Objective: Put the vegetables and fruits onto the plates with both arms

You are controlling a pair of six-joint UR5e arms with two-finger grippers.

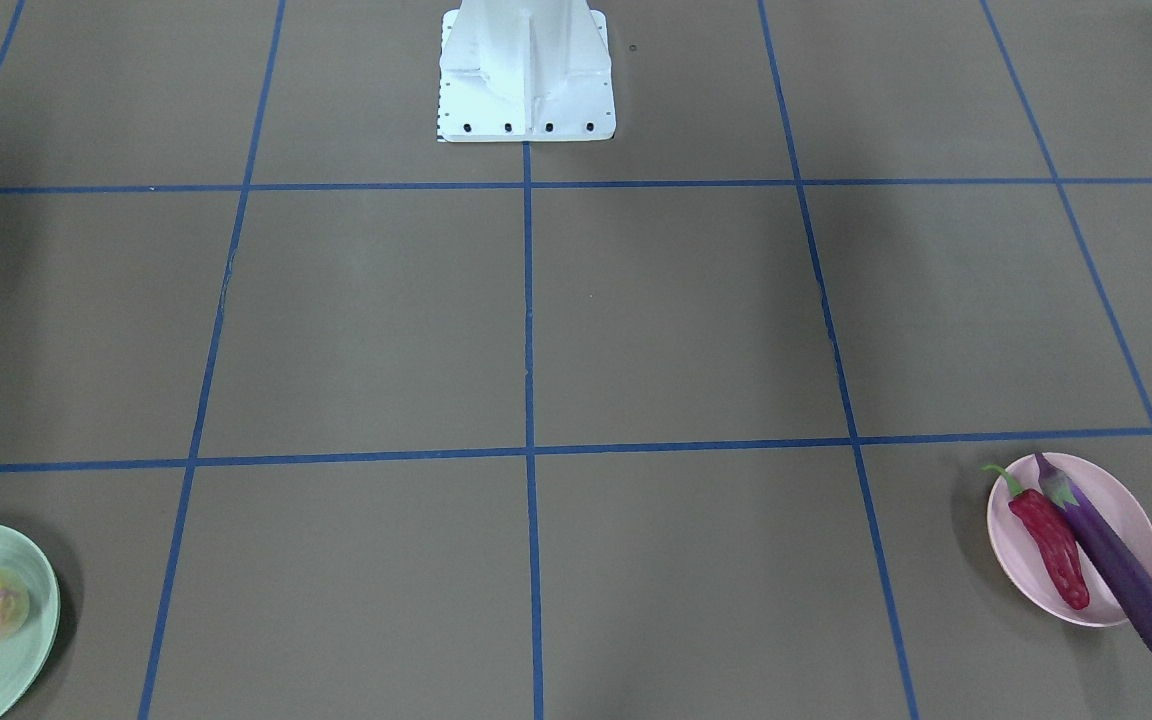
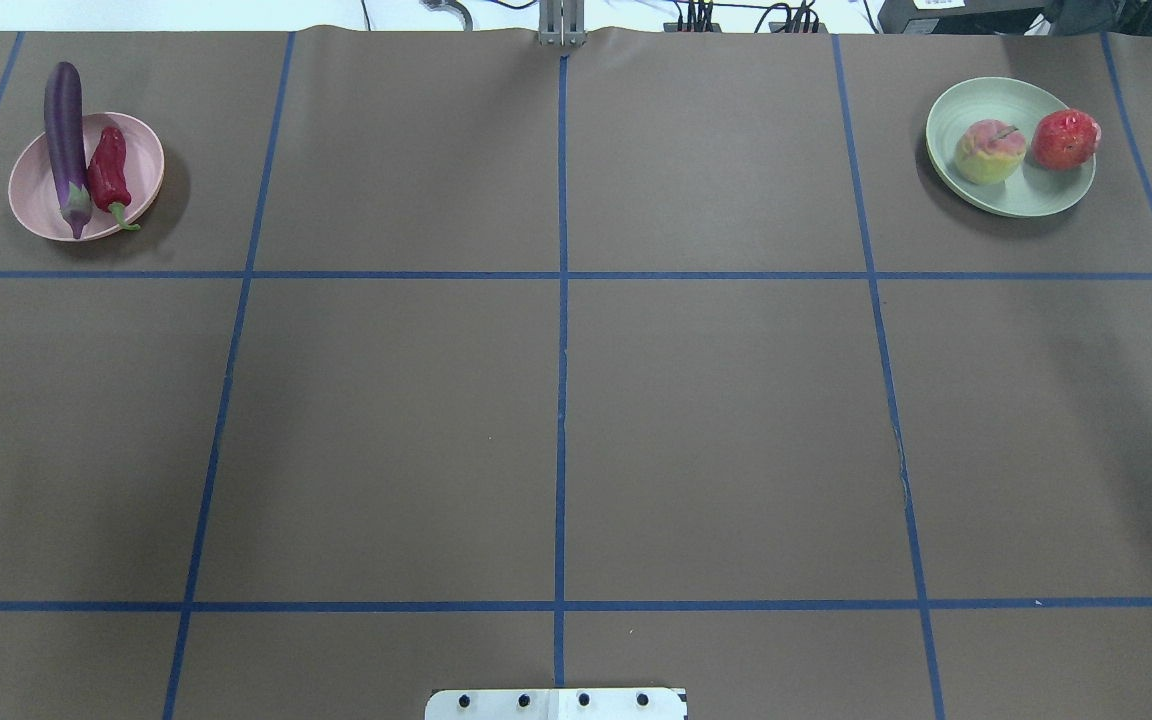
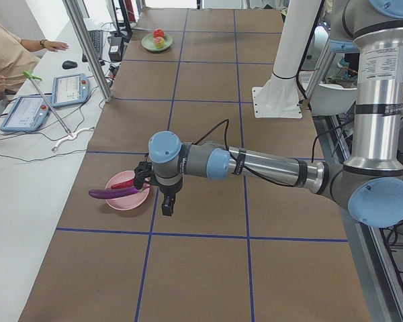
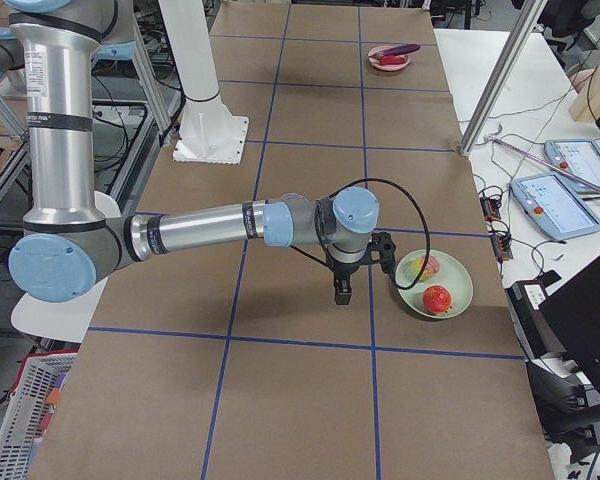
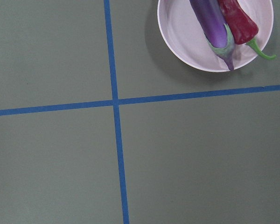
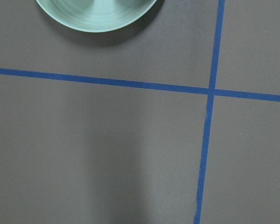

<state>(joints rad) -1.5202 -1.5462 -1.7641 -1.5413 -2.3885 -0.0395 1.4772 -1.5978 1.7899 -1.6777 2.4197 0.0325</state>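
Observation:
The purple eggplant (image 2: 65,130) and the red chili (image 2: 108,170) lie side by side on the pink plate (image 2: 31,195) at the far left; the eggplant overhangs the rim. The peach (image 2: 989,151) and the red pomegranate-like ball (image 2: 1066,139) sit on the mint green plate (image 2: 1021,195) at the far right. My left gripper (image 3: 168,208) hangs above the table just beside the pink plate (image 3: 124,200). My right gripper (image 4: 342,293) hangs just beside the green plate (image 4: 455,275). Both show only in the side views, and both are wide open.
The white base block (image 2: 556,703) stands at the table's near middle edge. Blue tape lines (image 2: 561,400) grid the brown table. Tablets (image 3: 67,87) and cables lie on the white side bench, and an operator's arm (image 3: 50,45) rests there.

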